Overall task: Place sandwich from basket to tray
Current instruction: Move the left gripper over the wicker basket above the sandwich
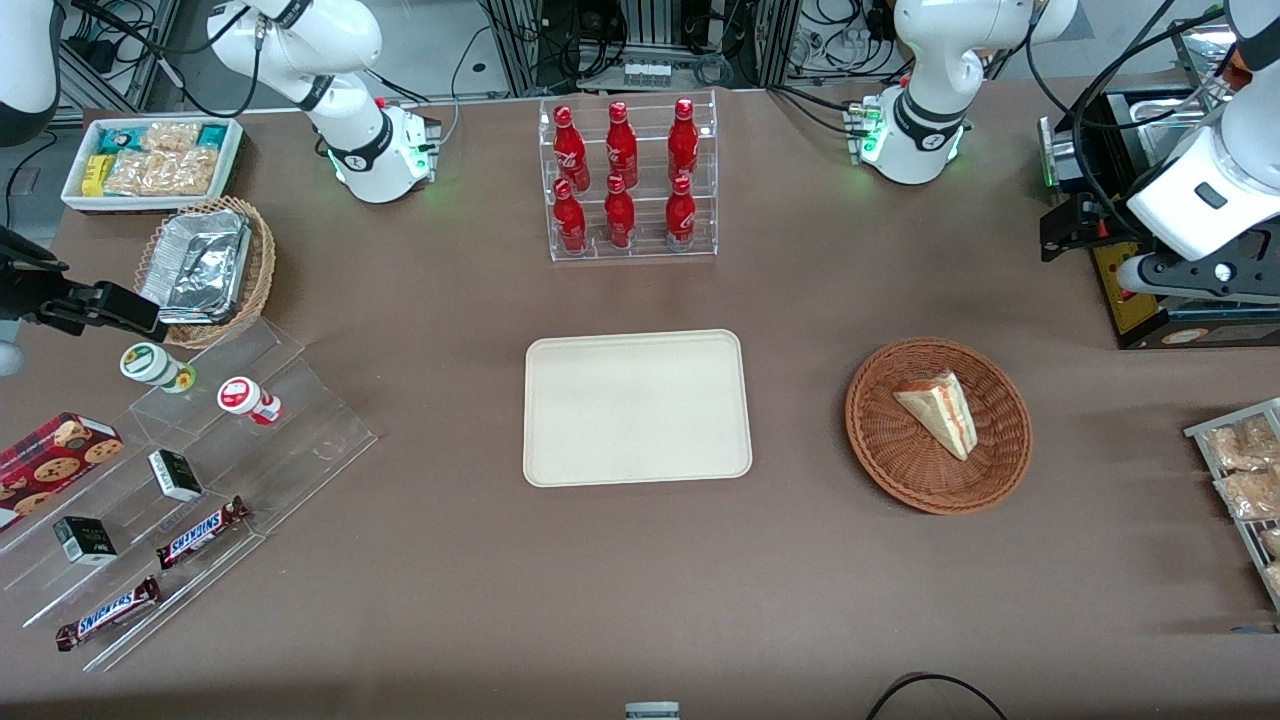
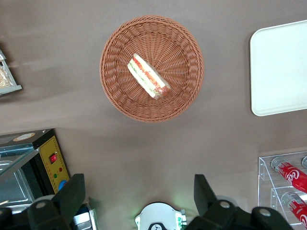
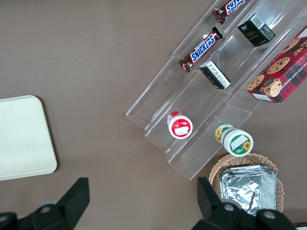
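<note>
Sandwich (image 1: pixel 938 410) lies in the basket (image 1: pixel 905 473), clear of the rim. Tray (image 1: pixel 637 408) sits apart toward the parked arm's end, bare table (image 1: pixel 800 560) between. Gripper (image 2: pixel 139 191) hangs high above, fingers (image 2: pixel 73 192) spread wide, holding nothing.

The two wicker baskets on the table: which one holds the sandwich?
The reddish-brown basket holds the sandwich; the open gripper is above the table near it. The lighter tan basket holds foil trays.
</note>
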{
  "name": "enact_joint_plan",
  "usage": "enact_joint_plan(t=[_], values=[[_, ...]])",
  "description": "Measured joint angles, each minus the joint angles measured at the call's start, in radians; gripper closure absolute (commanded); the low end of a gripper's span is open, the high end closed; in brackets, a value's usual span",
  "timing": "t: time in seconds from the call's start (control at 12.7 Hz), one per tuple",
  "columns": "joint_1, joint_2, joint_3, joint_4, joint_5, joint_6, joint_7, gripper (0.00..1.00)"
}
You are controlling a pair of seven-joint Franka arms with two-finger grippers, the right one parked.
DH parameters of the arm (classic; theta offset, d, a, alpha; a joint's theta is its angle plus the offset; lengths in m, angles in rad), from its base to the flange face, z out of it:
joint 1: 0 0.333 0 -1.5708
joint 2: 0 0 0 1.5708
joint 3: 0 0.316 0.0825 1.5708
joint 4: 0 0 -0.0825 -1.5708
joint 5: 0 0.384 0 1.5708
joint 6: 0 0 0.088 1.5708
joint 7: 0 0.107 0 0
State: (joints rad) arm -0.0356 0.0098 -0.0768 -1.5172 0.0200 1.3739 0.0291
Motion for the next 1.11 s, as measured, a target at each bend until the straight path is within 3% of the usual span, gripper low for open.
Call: enact_joint_plan(t=[0.39,1.11], values=[[0.000,0.008,-0.001,-0.059,0.000,0.095,0.000,0.00],[0.000,0.017,-0.001,-0.341,0.000,0.418,0.001,0.00]])
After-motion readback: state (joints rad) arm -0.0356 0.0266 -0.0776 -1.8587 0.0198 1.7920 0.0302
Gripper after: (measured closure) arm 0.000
